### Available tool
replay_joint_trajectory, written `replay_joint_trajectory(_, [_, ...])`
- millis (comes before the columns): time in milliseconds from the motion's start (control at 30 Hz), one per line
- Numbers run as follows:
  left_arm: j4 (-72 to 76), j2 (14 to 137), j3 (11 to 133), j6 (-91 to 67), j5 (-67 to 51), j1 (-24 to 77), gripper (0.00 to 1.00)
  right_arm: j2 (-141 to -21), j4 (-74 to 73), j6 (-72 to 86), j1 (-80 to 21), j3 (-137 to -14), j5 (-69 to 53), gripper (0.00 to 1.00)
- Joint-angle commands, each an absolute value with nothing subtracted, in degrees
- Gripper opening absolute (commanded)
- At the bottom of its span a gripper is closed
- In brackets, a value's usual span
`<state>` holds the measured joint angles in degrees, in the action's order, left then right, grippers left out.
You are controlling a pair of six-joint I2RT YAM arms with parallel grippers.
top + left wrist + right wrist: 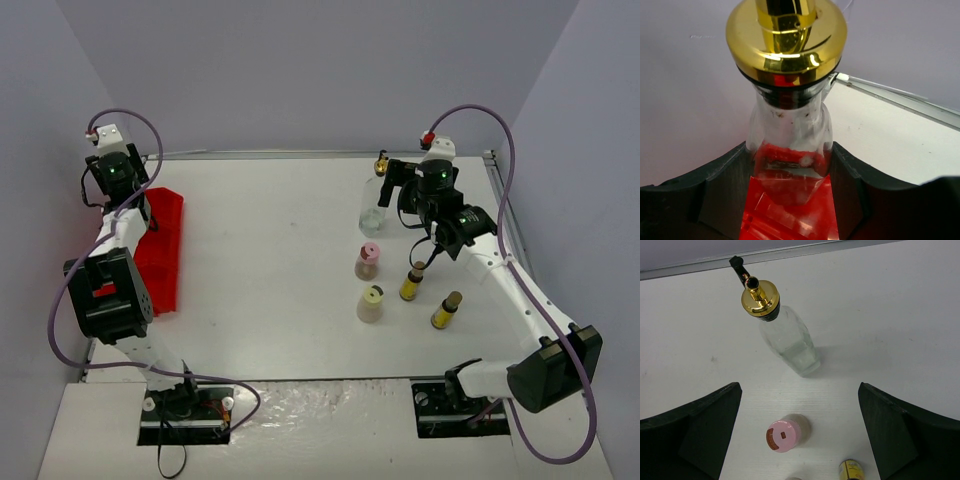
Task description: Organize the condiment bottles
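Observation:
My left gripper [790, 172] is shut on a tall clear bottle with a gold pour spout [787, 45], gripped at its lower body and held upright over the red tray [790, 222]. In the top view this gripper [132, 200] is at the tray's far end and the bottle is hidden. My right gripper [799, 390] is open and empty, high above the table. Below it stand the second clear bottle [787, 337] and the pink-capped beige bottle [783, 436]. The top view shows the clear bottle [374, 200], the pink-capped [367, 260] and yellow-capped [371, 303] bottles, and two slim yellow bottles [411, 283], [446, 310].
The red tray [165, 240] lies along the table's left side. Grey walls close in the back and both sides. The right gripper [415, 200] hovers beside the clear bottle. Purple cables loop off both arms.

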<state>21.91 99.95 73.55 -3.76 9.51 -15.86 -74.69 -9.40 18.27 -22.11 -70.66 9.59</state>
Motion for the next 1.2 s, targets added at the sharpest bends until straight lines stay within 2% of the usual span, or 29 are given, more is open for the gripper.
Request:
replay_joint_trajectory(0, [35.66,92.88,73.71,-2.69,14.36,-17.17,0.00,-74.66,-5.10,17.41,-21.96,-70.85,9.26,1.00])
replay_joint_trajectory(433, [35.15,93.51,71.46,-7.92,19.61,-18.02,0.00,-74.79,-4.57,17.31,-21.97,-70.49,8.52,1.00])
replay_joint_trajectory(500, [34.87,93.52,71.46,-8.99,20.61,-18.02,0.14,-74.79,-4.57,17.31,-21.90,-70.34,8.45,1.00])
replay_joint_trajectory(633, [34.46,93.43,71.19,-10.01,21.44,-18.02,0.51,-74.62,-4.57,17.31,-21.97,-70.22,8.44,1.00])
replay_joint_trajectory(700, [34.47,93.21,71.00,-10.64,21.43,-18.02,0.63,-74.54,-4.56,17.23,-21.89,-70.14,8.51,1.00])
replay_joint_trajectory(800, [34.74,92.76,70.73,-10.87,21.33,-18.02,0.74,-74.68,-4.48,17.17,-21.92,-70.14,8.29,1.00])
replay_joint_trajectory(933, [34.87,91.52,70.51,-10.72,21.57,-18.02,0.78,-74.77,-4.39,17.16,-21.97,-70.07,8.17,1.00])
replay_joint_trajectory(1167, [33.28,90.06,70.87,-10.93,21.68,-18.02,0.79,-74.56,-4.39,17.23,-21.97,-69.99,8.03,1.00])
